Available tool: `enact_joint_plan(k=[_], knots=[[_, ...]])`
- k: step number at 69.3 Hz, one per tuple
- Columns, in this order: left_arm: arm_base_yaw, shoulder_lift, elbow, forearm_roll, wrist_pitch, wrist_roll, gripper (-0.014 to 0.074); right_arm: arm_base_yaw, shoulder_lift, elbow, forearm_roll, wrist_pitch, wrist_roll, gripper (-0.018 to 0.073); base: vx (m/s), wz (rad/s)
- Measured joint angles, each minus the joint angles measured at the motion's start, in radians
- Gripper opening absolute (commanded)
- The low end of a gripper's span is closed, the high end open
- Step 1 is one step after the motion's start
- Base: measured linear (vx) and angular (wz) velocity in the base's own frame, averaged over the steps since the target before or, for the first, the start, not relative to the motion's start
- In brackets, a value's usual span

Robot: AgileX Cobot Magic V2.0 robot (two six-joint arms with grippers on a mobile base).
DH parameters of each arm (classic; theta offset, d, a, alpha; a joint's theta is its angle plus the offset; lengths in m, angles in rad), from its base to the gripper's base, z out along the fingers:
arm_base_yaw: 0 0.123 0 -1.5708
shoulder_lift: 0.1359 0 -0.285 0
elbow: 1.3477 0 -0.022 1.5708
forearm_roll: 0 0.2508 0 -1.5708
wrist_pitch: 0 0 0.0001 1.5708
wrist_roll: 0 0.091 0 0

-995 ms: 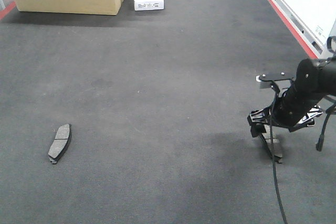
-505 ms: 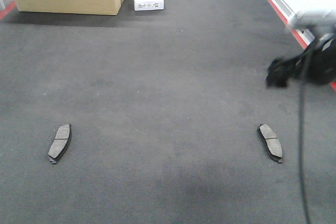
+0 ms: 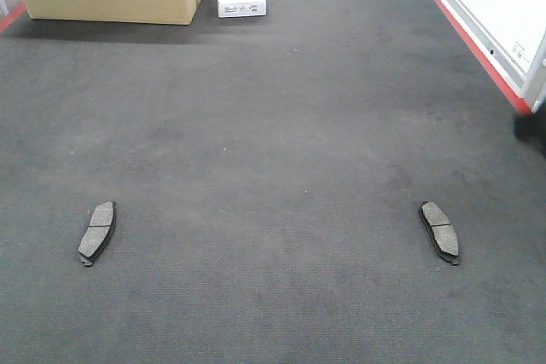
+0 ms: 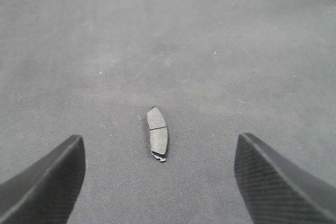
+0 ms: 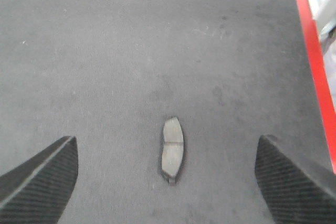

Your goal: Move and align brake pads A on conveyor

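Front-facing view: on the conveyor [image 3: 273, 125], one brake pad [image 3: 439, 231] near its red strip [image 3: 478, 49], second brake pad [image 3: 97, 233] well apart — fingers of left gripper [image 4: 160, 137], right gripper [image 5: 167, 138] out of view.

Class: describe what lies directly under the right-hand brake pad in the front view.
The dark grey conveyor lies under the right-hand brake pad, grey face up. Its underside is covered from view.

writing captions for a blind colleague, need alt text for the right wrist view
One brake pad lies flat, grey face up, on the dark grey conveyor, centred between the spread fingers of the right tool. A red strip runs along the right edge.
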Motion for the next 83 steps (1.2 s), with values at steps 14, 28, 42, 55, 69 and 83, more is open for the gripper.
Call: enact_joint_plan(k=[14,28,42,55,69,83], knots=[[0.000,0.000,0.000,0.000,0.000,0.000,0.0540,0.000,-0.187,0.151,0.000,-0.081,-0.003,0.0627,0.00,0.00],[0.000,0.000,0.000,0.000,0.000,0.000,0.0540,0.000,-0.279,0.209,-0.019,-0.127,-0.003,0.0597,0.00,0.00],[0.000,0.000,0.000,0.000,0.000,0.000,0.0540,0.000,-0.284,0.213,-0.021,-0.132,-0.003,0.0564,0.00,0.00],[0.000,0.000,0.000,0.000,0.000,0.000,0.0540,0.000,-0.284,0.213,-0.021,-0.132,-0.003,0.0558,0.00,0.00],[0.000,0.000,0.000,0.000,0.000,0.000,0.0540,0.000,-0.284,0.213,-0.021,-0.131,-0.003,0.0558,0.00,0.00],[0.000,0.000,0.000,0.000,0.000,0.000,0.0540,0.000,-0.284,0.213,-0.021,-0.130,-0.003,0.0558,0.00,0.00]])
